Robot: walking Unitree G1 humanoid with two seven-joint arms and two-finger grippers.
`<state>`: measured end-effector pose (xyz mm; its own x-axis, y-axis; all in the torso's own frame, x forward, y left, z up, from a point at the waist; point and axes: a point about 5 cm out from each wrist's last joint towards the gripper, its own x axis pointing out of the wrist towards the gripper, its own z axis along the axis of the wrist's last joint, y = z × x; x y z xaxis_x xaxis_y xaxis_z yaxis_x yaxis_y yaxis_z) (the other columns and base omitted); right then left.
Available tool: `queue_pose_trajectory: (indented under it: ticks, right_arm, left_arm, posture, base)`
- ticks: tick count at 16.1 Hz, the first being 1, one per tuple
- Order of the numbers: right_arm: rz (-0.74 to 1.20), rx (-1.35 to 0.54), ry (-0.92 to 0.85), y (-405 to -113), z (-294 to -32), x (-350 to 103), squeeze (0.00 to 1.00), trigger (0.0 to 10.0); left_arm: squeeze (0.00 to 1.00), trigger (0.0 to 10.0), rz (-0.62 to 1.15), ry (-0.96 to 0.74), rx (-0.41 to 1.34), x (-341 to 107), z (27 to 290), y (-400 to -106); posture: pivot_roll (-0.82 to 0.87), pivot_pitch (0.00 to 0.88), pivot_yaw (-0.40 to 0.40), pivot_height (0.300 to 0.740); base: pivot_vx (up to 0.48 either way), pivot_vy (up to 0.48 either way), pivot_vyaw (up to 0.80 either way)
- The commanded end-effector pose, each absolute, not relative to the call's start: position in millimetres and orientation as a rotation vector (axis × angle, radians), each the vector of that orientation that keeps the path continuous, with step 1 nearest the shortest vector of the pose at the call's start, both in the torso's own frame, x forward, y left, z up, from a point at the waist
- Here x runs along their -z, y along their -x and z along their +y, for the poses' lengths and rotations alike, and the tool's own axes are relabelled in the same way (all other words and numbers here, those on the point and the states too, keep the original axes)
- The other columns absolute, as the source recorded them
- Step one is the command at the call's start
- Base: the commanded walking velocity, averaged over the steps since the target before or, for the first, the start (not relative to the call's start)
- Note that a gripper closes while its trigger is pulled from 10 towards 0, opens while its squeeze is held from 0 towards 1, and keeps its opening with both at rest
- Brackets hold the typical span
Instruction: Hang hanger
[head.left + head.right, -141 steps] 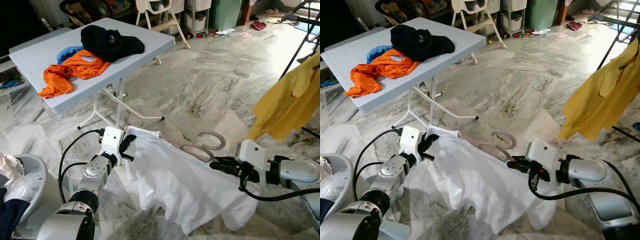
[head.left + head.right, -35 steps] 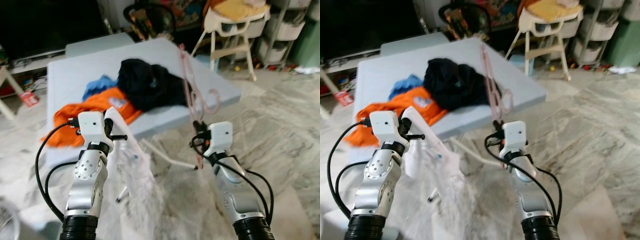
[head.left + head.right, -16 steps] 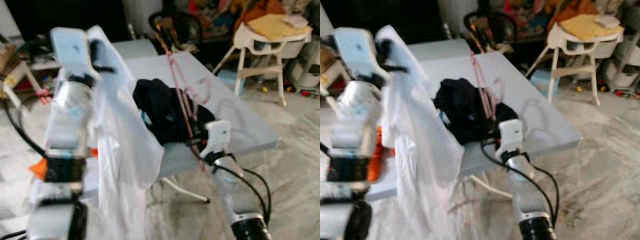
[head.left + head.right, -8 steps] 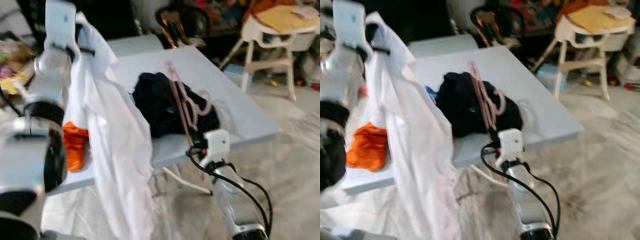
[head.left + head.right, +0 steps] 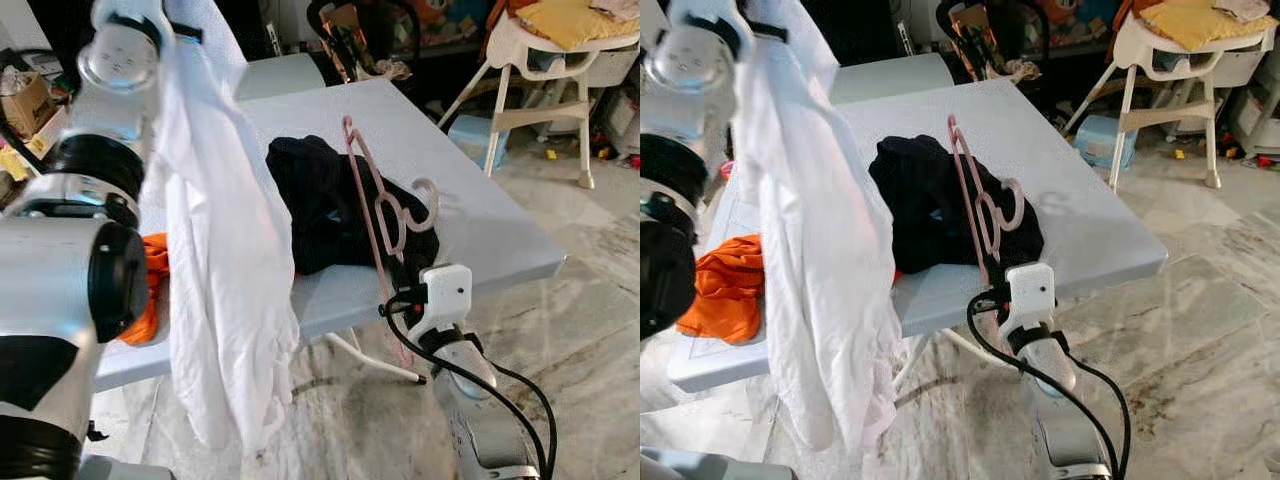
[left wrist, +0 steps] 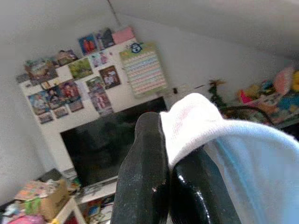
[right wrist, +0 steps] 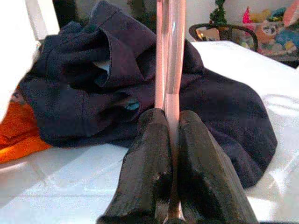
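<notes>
While right claw (image 7: pixel 169 135) clenches it, pink hanger (image 5: pixel 378 205) upright, hook curled, left claw (image 6: pixel 169 163) pinching white shirt (image 5: pixel 225 290).

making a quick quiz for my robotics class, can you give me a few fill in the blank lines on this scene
1. The right hand is shut on a pink ____.
2. The left hand, raised high, pinches a ____ garment.
3. On the table, the black clothing lies beside an ____ garment near the robot's left.

Missing words: hanger; white; orange
</notes>
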<state>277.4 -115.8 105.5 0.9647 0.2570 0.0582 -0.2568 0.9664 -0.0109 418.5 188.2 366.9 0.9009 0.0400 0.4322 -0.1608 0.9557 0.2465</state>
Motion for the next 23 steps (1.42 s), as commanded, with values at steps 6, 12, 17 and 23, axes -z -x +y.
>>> queue_pose_trajectory:
  ticks: [6, 12, 17, 23]
  right_arm:
    - [0.025, -0.282, 0.024, -279.5, -113.2, -92.5, 0.00, 10.0]
    - [0.044, -0.299, 0.037, -278.0, -116.1, -89.9, 0.00, 10.0]
    - [0.044, -0.310, 0.047, -281.2, -117.0, -91.9, 0.00, 10.0]
    - [0.051, -0.336, 0.051, -283.4, -114.0, -91.0, 0.00, 10.0]
  left_arm:
    - [0.00, 10.0, -0.342, -0.261, -0.140, -311.5, 231.3, -413.6]
    - [0.00, 10.0, -0.239, -0.419, -0.176, -225.6, 251.7, -394.5]
    - [1.00, 10.0, -0.078, -0.380, -0.109, -151.6, 249.0, -371.4]
    - [1.00, 10.0, 0.083, -0.332, -0.005, -137.8, 269.9, -361.1]
  posture:
    - [-0.13, 0.000, 0.080, 0.740]
    - [-0.13, 0.000, 0.054, 0.740]
    - [-0.13, 0.000, 0.050, 0.740]
    - [-0.12, 0.000, 0.046, 0.740]
  base:
    - [0.000, 0.000, 0.00]
    - [0.000, 0.000, 0.00]
    - [0.000, 0.000, 0.00]
    - [0.000, 0.000, 0.00]
